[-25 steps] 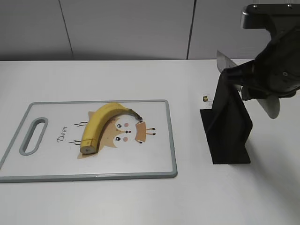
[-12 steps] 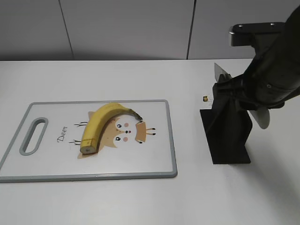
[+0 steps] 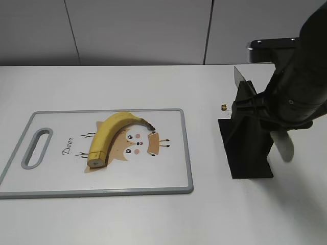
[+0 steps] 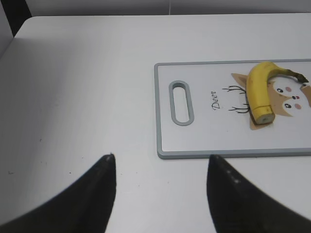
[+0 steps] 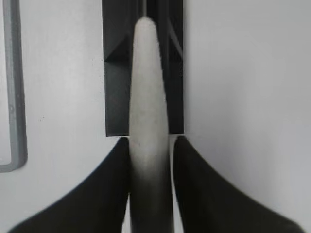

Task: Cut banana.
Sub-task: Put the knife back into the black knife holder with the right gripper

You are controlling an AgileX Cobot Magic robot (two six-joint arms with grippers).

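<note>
The banana [image 3: 109, 136], yellow and unpeeled, lies on the white cutting board [image 3: 168, 168], blunt end toward the front. It also shows in the left wrist view [image 4: 258, 87] on the board [image 4: 194, 141]. My right gripper [image 5: 150, 141] is shut on the pale handle of a knife [image 5: 147, 82] resting in a black stand [image 5: 114, 92]. In the exterior view the knife's handle [image 3: 286, 147] and blade tip [image 3: 238, 77] stick out of the stand [image 3: 250, 153]. My left gripper [image 4: 161, 165] is open and empty above the bare table, just off the board's handle end.
A small brass-coloured object [image 3: 224, 107] lies on the table between the board and the stand. The board has a grey rim and a slot handle [image 3: 37, 148] at its left end. A grey wall runs behind the table.
My right arm has come down over the stand, and the knife's handle has dropped lower with it. The banana and board have not moved.
</note>
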